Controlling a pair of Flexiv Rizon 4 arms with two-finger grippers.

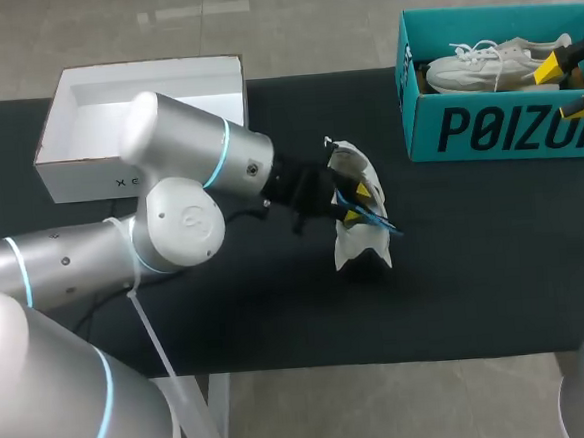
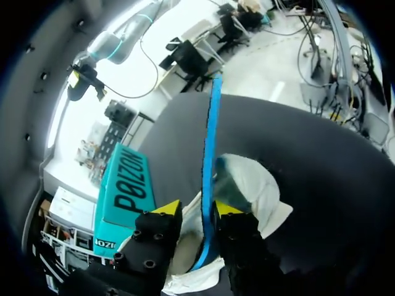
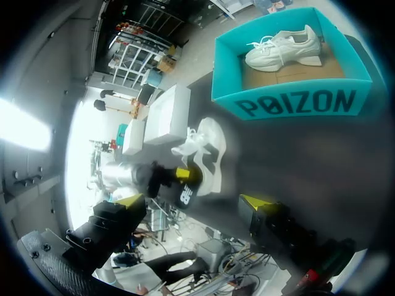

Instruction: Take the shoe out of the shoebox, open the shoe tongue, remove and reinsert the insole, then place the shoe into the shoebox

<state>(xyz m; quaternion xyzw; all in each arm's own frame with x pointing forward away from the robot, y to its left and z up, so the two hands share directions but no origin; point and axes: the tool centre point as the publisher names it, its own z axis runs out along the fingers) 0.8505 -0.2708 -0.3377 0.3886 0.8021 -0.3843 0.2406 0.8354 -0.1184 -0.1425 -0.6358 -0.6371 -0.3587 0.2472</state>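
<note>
While lying on its side near the middle of the black table point(image 1: 476, 266), sits clear of both boxes: a white shoe point(image 1: 357, 243), pale upper crumpled and folded open. Coming out of it, a blue insole point(image 2: 212, 154) — a long, thin strip jutting past the shoe's edge. Partly open around that insole, the left gripper point(image 1: 358, 202), yellow tips apart on either side of it. Behind it, the left arm point(image 1: 189, 186), silver, stretching in from the near left. Off at the far right, a teal shoebox point(image 1: 486, 130), lid off, with a second white shoe point(image 1: 487, 65) lying inside, laces toward the left. Above the box's right end, the right gripper point(image 1: 566, 88) — spread wide with nothing between its tips. At the far left, a white box point(image 1: 78, 164), open-topped, well apart from the shoe.
</note>
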